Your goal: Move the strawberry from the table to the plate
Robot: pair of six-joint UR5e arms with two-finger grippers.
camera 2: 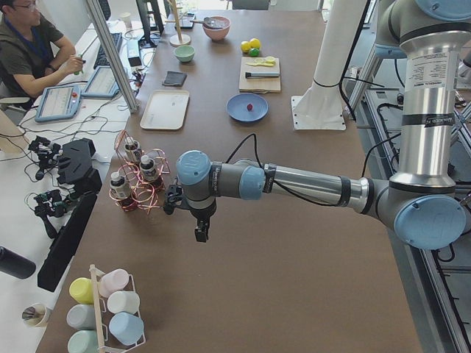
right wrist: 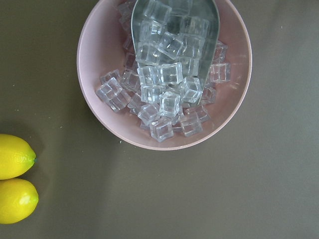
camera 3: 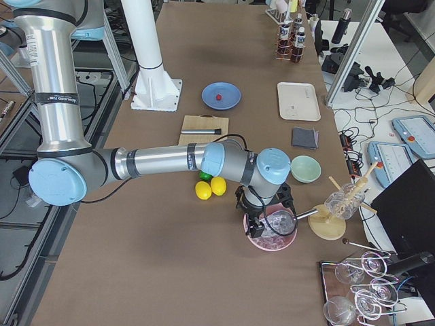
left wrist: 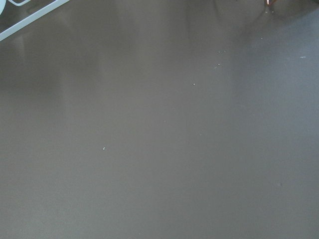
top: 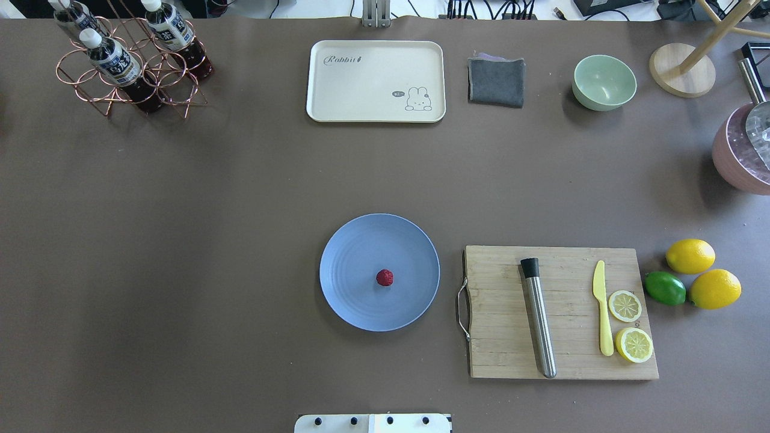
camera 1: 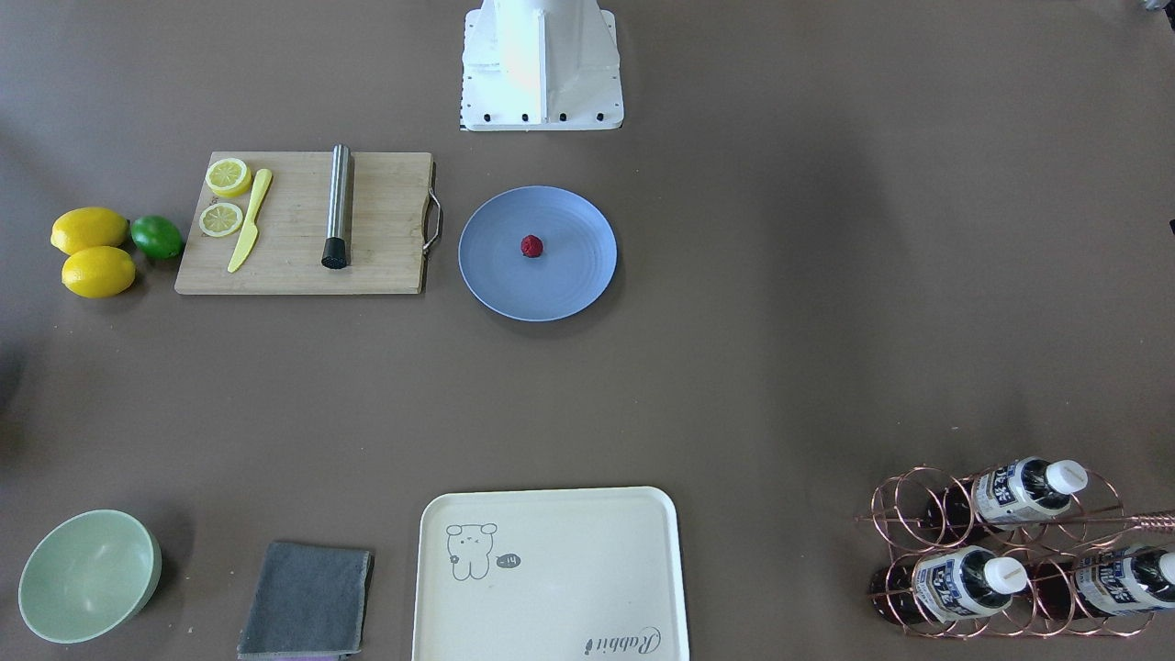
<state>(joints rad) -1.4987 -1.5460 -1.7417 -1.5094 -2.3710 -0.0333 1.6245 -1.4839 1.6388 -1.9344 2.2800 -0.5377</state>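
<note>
**Strawberry on Plate; Both Pincers Well Apart From It**

**1. Task item.** We find the strawberry lying on the plate, close to its centre. The plate rests on the counter in front of the robot base. It sits just beside the handle end of the cutting board without touching it.

**2. Left pincer.** In the left side view, the left pincer hangs pointing down over bare counter. It is near the copper bottle rack and well apart from the plate. It shows in that view only, and it is fully open and has hold of nothing.

**3. Right pincer.** In the right side view, the right pincer hangs directly over the pink bowl. The bowl holds clear ice cubes and a metal scoop. Two lemons, touching each other, lie on the counter near the bowl. Here too the pincer stands fully open and grips nothing.

**4. Other items.** The cutting board carries a steel muddler, a yellow knife and two lemon slices. A lime lies between the board and the lemons.
</note>
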